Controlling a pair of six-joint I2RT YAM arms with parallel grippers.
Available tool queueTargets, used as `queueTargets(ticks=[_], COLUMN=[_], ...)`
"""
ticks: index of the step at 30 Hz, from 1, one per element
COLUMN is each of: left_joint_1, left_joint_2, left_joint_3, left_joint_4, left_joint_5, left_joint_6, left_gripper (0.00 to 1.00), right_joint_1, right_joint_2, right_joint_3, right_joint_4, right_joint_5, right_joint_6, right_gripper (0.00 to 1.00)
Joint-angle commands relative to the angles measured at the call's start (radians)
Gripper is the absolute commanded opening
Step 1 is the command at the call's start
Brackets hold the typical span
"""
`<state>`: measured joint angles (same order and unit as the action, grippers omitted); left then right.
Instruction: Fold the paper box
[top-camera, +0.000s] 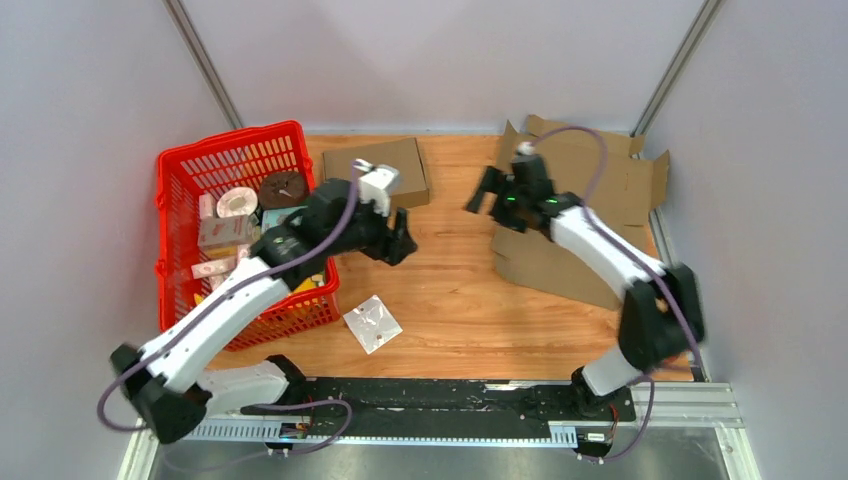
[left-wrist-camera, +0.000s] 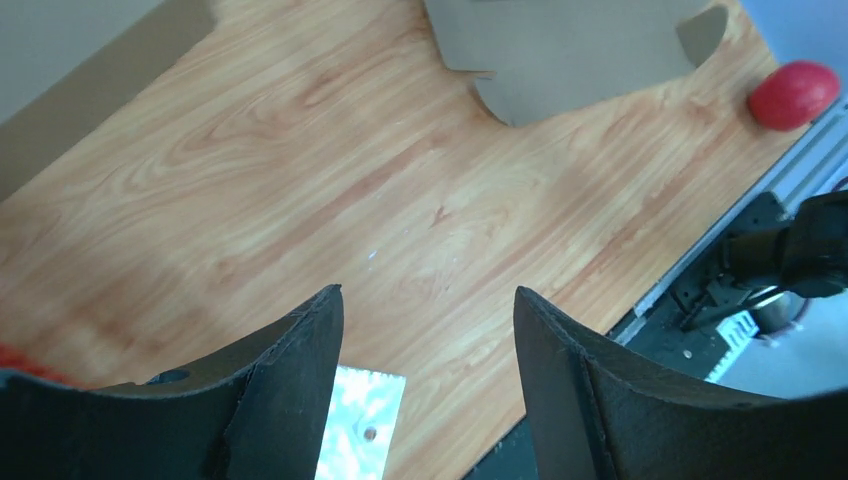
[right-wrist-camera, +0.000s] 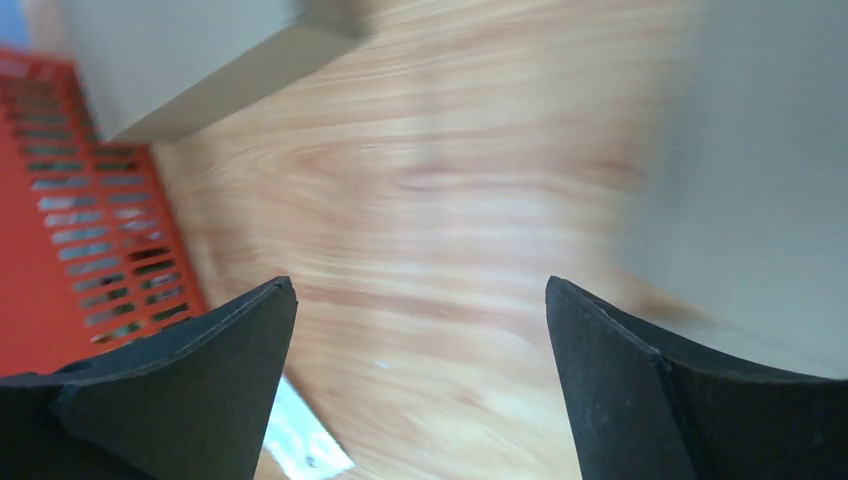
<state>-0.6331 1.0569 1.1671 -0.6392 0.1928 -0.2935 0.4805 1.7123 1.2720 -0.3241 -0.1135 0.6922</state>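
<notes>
The unfolded brown paper box (top-camera: 590, 215) lies flat at the table's back right; its edge shows in the left wrist view (left-wrist-camera: 570, 50) and in the right wrist view (right-wrist-camera: 760, 170). A folded brown box (top-camera: 385, 170) stands at the back centre, next to the basket. My left gripper (top-camera: 402, 240) is open and empty above bare wood at the table's middle (left-wrist-camera: 428, 300). My right gripper (top-camera: 483, 197) is open and empty, just left of the flat box's left edge (right-wrist-camera: 420, 290).
A red plastic basket (top-camera: 175, 205) with several small items stands at the left. A shiny silver packet (top-camera: 372, 322) lies near the front centre. A red round object (left-wrist-camera: 793, 94) shows by the table's rail in the left wrist view.
</notes>
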Motion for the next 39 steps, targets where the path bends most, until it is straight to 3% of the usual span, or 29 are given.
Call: queueTargets(ticks=[1,2,6,13,15,20,21,25,31,32,38,39], left_joint_1=[-0.181,-0.227,-0.310,-0.327,-0.324,-0.321,-0.318,-0.304,-0.261,-0.261,-0.246,-0.244], left_joint_2=[0.246,0.300,0.570,1.068,1.121,1.200,1.203,1.195,1.249,1.250,1.230,1.215], left_joint_3=[0.038,0.063,0.239,0.692,0.751,0.778,0.767,0.720,0.709,0.704,0.688,0.668], left_joint_4=[0.242,0.245,0.222,0.015,0.019,0.000,0.003,0.056,0.094,0.105,0.107,0.096], left_joint_5=[-0.190,-0.240,-0.280,-0.130,-0.063,-0.124,-0.125,-0.116,0.033,0.036,-0.039,-0.070], left_joint_6=[0.002,-0.001,-0.022,-0.186,-0.214,-0.249,-0.249,-0.269,-0.317,-0.315,-0.273,-0.239], left_gripper=[0.70,0.71,0.72,0.72,0.72,0.72,0.65,0.61,0.57,0.55,0.15,0.00], right_joint_1=[-0.153,-0.231,-0.352,-0.361,-0.361,-0.362,-0.362,-0.362,-0.362,-0.362,-0.361,-0.362], right_joint_2=[-0.412,-0.478,-0.792,-0.939,-0.939,-0.938,-0.938,-0.938,-0.936,-0.936,-0.933,-0.933], right_joint_3=[-0.251,-0.287,-0.355,-0.281,-0.272,-0.289,-0.293,-0.313,-0.321,-0.319,-0.324,-0.327], right_joint_4=[-0.349,-0.369,-0.454,-0.512,-0.512,-0.497,-0.495,-0.481,-0.477,-0.478,-0.486,-0.487], right_joint_5=[0.187,0.173,0.196,0.190,0.181,0.167,0.164,0.153,0.156,0.153,0.161,0.164], right_joint_6=[-0.097,-0.086,-0.072,-0.103,-0.125,-0.155,-0.160,-0.158,-0.164,-0.168,-0.181,-0.187], right_gripper=[1.00,1.00,1.00,1.00,1.00,1.00,1.00,1.00,1.00,1.00,1.00,1.00])
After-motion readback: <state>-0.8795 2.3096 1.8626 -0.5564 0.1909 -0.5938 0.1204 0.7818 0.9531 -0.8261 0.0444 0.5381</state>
